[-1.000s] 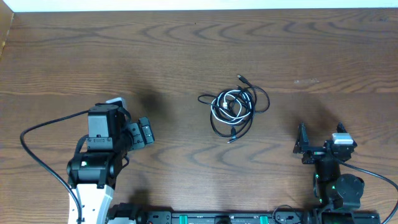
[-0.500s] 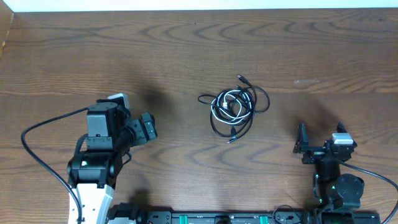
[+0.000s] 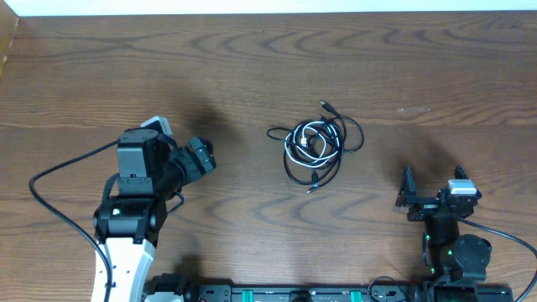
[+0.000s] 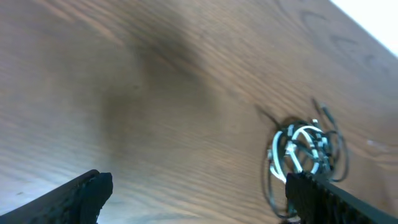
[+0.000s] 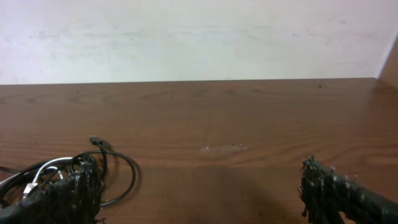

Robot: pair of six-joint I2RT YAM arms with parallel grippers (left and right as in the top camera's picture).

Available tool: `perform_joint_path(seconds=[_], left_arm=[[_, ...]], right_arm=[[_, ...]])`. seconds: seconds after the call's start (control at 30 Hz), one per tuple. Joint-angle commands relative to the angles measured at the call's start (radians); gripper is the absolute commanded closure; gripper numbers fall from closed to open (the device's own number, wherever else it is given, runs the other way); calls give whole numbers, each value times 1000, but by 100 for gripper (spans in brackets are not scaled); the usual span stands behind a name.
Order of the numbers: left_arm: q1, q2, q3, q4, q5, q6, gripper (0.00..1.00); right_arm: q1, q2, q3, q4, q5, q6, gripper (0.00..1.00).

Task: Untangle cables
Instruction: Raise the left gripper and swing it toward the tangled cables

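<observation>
The cables [image 3: 315,147] lie in one tangled heap at the middle of the table: thin black cords looped round a white one, with small plug ends sticking out. The heap also shows in the left wrist view [image 4: 305,149] and at the lower left of the right wrist view [image 5: 74,171]. My left gripper [image 3: 200,158] is open and empty, left of the heap and apart from it. My right gripper [image 3: 426,197] is open and empty, near the front right, apart from the heap.
The wooden table [image 3: 252,75] ends at a white wall along the back. Thick black arm cables [image 3: 50,210] loop at the front left by the left arm's base.
My left gripper has moved up and to the right, nearer the heap of cables. The right arm and the cables have not moved.
</observation>
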Motion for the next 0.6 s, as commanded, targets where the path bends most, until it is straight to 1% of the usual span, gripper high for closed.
perform_joint_path(seconds=[0.0,0.13,0.27,0.3,0.37,0.57], left_arm=[[-4,6,16,27,74,-23,4],[-4,5,16,67,90,-73,4],[-21,6,16,128,173,-76,4],[-33,6,16,147,187,-93,4],[-59,6,16,171,185,-130,4],[-150,26,16,203,161,-189,4]], right_arm=[[3,-5,-2,-4,8,-12,1],[3,-5,-2,-5,8,-12,1],[3,-5,-2,-4,7,-12,1],[3,-5,-2,-5,8,-12,1],[3,-5,-2,-5,8,-12,1],[3,-5,-2,-5,8,-12,1]])
